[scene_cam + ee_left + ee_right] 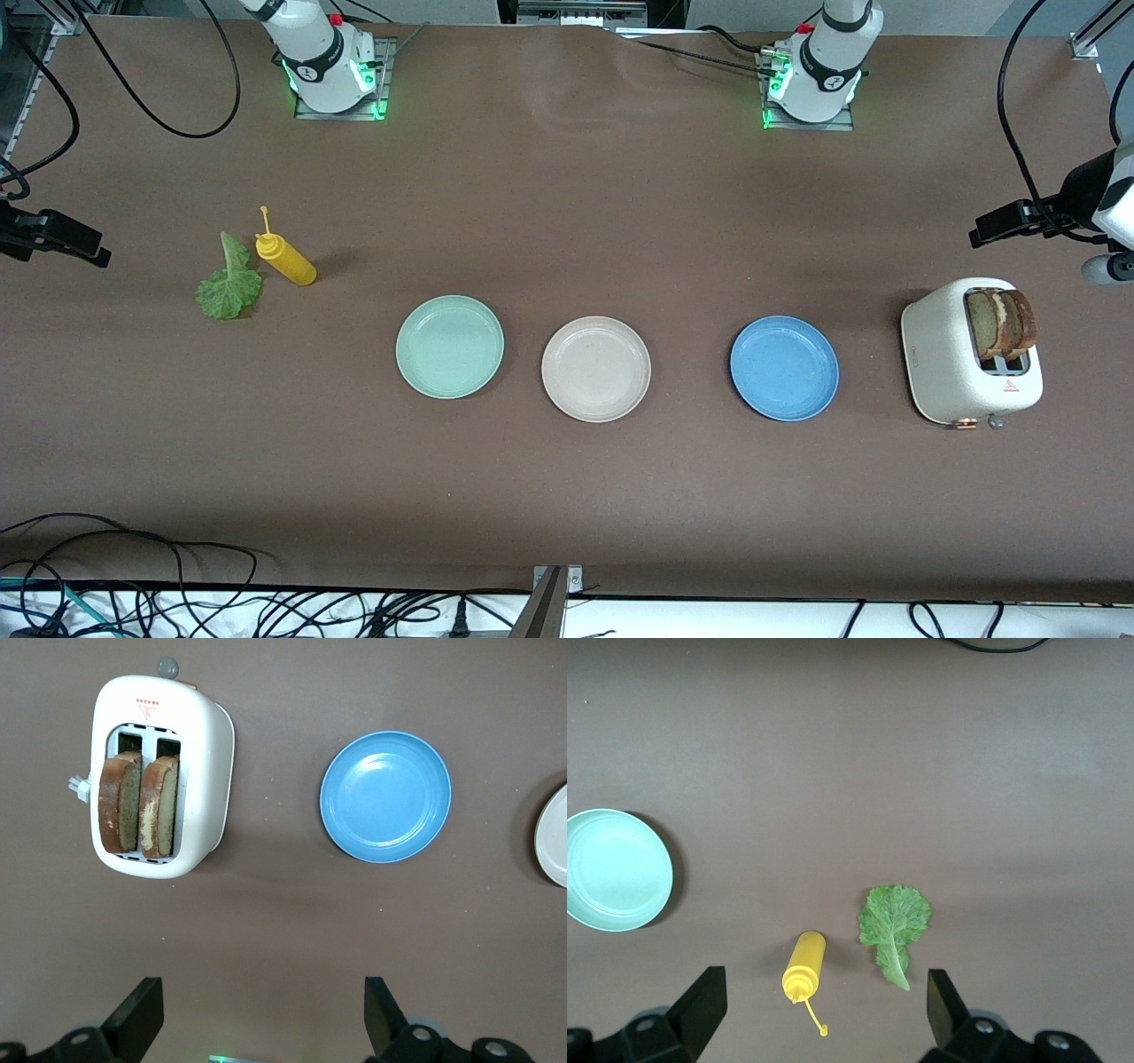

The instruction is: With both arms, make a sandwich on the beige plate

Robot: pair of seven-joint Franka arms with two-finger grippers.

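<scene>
Two brown bread slices [1001,323] [140,804] stand upright in the slots of a white toaster [939,354] at the left arm's end. A green lettuce leaf [229,288] [895,920] lies flat on the table at the right arm's end. The beige plate [595,369] sits empty in the middle, and only its edge [554,837] shows in the left wrist view. My left gripper [263,992] [982,236] hangs open, high over bare table beside the toaster. My right gripper [824,988] [99,256] hangs open, high over bare table beside the lettuce. Neither holds anything.
An empty mint green plate [449,346] and an empty blue plate [784,368] flank the beige one in a row. A yellow squeeze bottle [288,259] lies on its side next to the lettuce. Cables trail along the table's edges.
</scene>
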